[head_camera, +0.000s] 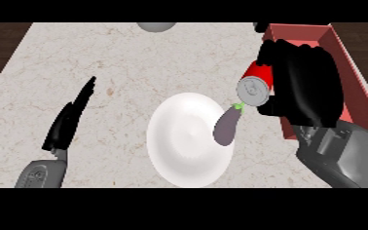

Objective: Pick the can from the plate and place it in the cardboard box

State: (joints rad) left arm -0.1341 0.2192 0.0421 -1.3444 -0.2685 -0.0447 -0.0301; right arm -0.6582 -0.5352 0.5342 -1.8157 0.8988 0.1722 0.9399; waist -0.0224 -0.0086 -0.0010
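A red can (256, 84) with a silver lid is held tilted in the air by my right hand (305, 85), whose fingers curl round it. It hangs just left of the red-brown box (343, 58) at the right edge, above the counter between the plate and the box. The white plate (188, 139) lies in the lower middle. My hand covers part of the box's inside and left wall. At the lower left my left hand (69, 119) stays open, fingers straight and pointing up.
A purple eggplant (228, 125) with a green stem lies on the plate's right rim. A grey round object (156, 26) shows at the counter's far edge. The marble counter (108, 63) is bare on the left and in the middle.
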